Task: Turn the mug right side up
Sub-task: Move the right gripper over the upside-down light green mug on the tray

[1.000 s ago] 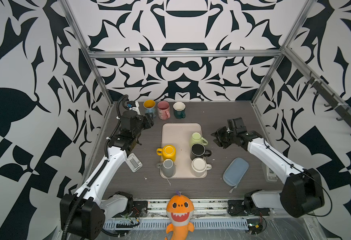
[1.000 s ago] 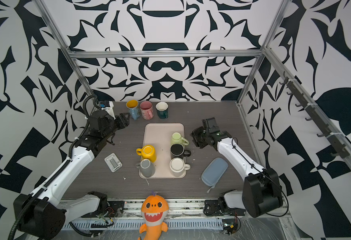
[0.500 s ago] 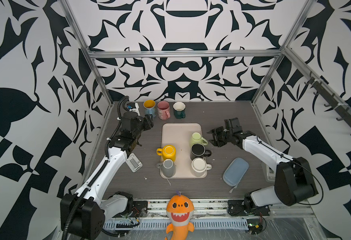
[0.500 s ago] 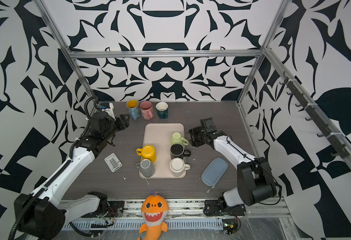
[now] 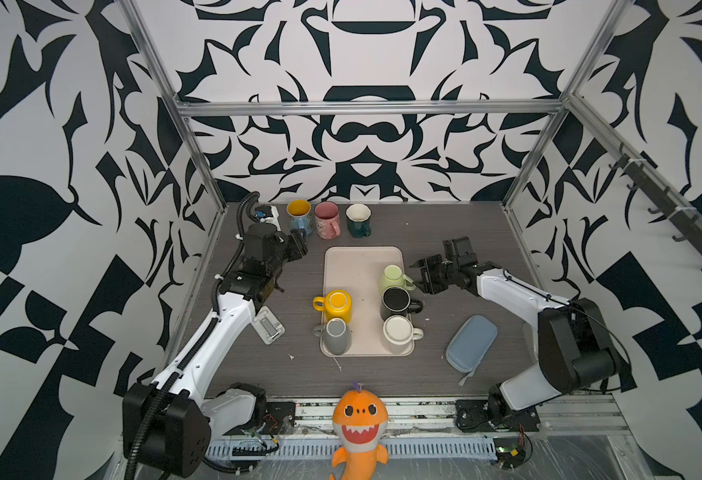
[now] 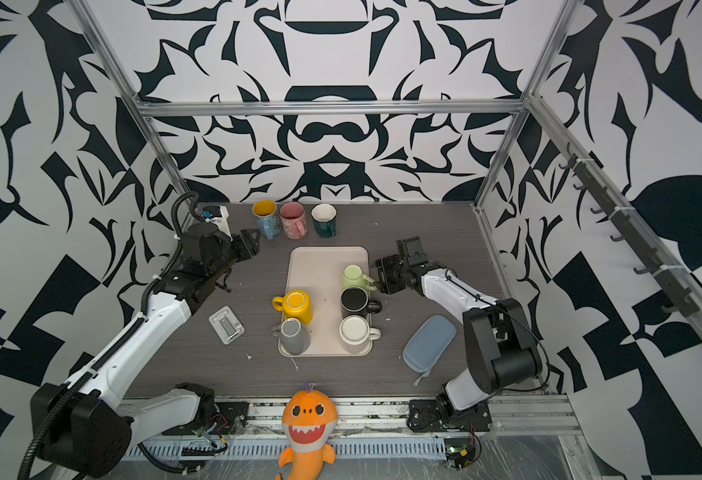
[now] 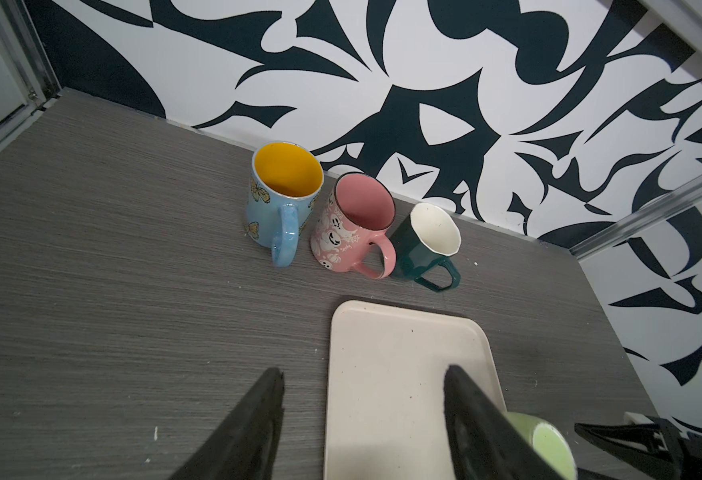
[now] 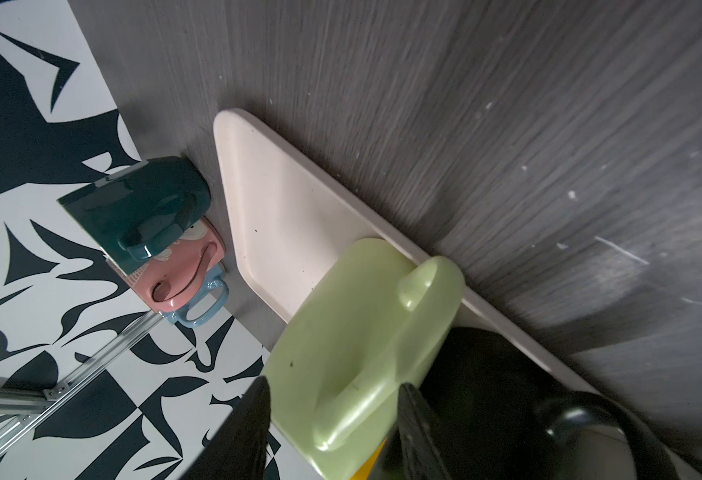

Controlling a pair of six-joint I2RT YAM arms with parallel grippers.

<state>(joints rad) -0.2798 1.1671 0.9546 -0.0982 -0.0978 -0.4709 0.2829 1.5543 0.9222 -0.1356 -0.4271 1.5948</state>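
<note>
A light green mug (image 5: 391, 276) stands bottom up on the right side of the beige tray (image 5: 362, 257), with its handle pointing right. My right gripper (image 5: 421, 279) is level with that handle and open. In the right wrist view its two fingers lie on either side of the handle of the green mug (image 8: 362, 332), with gaps showing. My left gripper (image 5: 299, 245) hovers open and empty over the table near the tray's back left corner. The left wrist view catches the green mug (image 7: 549, 444) at its edge.
The tray also holds yellow (image 5: 334, 305), grey (image 5: 336, 332), black (image 5: 397, 301) and white (image 5: 399, 332) mugs, all bottom up. Blue (image 5: 299, 214), pink (image 5: 326, 218) and dark green (image 5: 358, 218) mugs stand upright at the back. A blue-grey case (image 5: 471, 343) lies to the right.
My right gripper has moved left up to the green mug's handle and its jaws have widened. The left arm has barely moved.
</note>
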